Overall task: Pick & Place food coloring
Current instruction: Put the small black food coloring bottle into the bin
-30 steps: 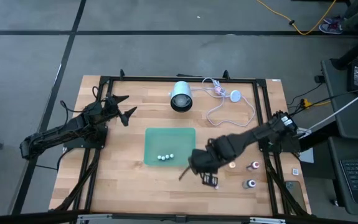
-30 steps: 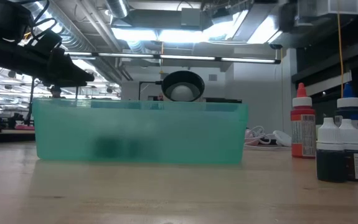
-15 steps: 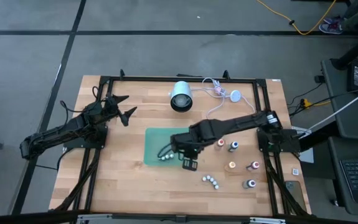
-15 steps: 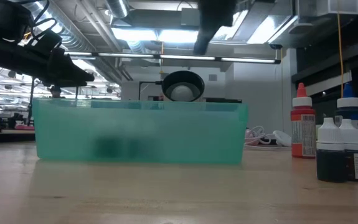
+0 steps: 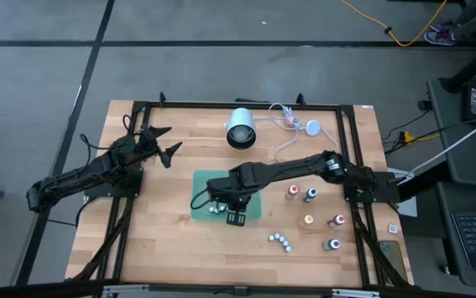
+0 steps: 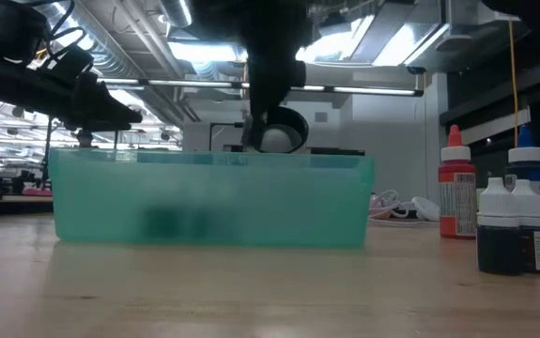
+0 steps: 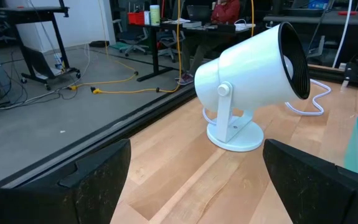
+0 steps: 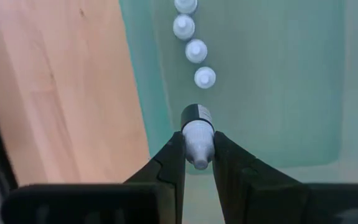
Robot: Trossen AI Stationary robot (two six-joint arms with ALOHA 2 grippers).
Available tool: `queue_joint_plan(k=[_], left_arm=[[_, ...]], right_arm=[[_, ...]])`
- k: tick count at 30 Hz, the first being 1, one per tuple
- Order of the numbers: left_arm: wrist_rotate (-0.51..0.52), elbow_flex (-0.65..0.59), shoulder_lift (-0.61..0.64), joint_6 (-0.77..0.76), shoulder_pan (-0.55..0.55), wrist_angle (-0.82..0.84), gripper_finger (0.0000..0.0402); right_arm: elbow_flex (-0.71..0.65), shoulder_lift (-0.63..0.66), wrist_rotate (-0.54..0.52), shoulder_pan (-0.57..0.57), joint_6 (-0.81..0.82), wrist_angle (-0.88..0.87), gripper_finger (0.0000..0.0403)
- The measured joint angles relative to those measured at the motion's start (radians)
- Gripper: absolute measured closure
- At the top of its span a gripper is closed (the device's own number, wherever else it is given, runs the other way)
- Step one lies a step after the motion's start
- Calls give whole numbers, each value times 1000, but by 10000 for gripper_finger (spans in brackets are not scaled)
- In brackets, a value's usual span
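My right gripper (image 5: pixel 207 196) hangs over the near part of the green tray (image 5: pixel 246 184), shut on a tiny dark bottle with a white cap (image 8: pixel 197 127). A row of white-capped bottles (image 8: pixel 194 37) stands on the tray floor (image 5: pixel 218 209) below it. Red (image 5: pixel 293 191), blue (image 5: pixel 310 194), orange (image 5: pixel 308 220), dark red (image 5: pixel 338 221) and grey (image 5: pixel 332 244) bottles stand upright on the wood to the right, with a white-capped cluster (image 5: pixel 281 240) nearer. My left gripper (image 5: pixel 161 142) waits open near the table's far left. My right gripper pinches the bottle's white cap (image 8: pixel 198 142) between its two fingers (image 8: pixel 172 155), coming from above and pointing down. The dark body (image 8: pixel 197 114) sticks out beyond the fingertips toward the tray floor. The bottle is lifted clear, above the tray near its wall.
A white lamp-like device (image 5: pixel 241 129) lies at the far edge with a white cable (image 5: pixel 304 141) looping to its right. In the low view the tray (image 6: pixel 213 199) fills the middle and bottles (image 6: pixel 455 192) stand at right. Bare wood lies near and left of the tray.
My right gripper has swung from the near-right wood beside the bottle cluster toward the table's left and slightly far, ending over the green tray's near part, staying shut on the bottle. The white-capped cluster, covered by the arm before, now shows.
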State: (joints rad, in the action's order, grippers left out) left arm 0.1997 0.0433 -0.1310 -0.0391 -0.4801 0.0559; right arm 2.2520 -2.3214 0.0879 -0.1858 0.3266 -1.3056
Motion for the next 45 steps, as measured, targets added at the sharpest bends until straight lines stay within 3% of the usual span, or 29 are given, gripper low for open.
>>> queue_joint_plan(k=[22,45], left_arm=[[0,0,0,0,0,0,41],[0,0,0,0,0,0,41]], right_arm=[[0,-142,19,10,-66,3,330],[0,-142,11,22,-77,60,318]])
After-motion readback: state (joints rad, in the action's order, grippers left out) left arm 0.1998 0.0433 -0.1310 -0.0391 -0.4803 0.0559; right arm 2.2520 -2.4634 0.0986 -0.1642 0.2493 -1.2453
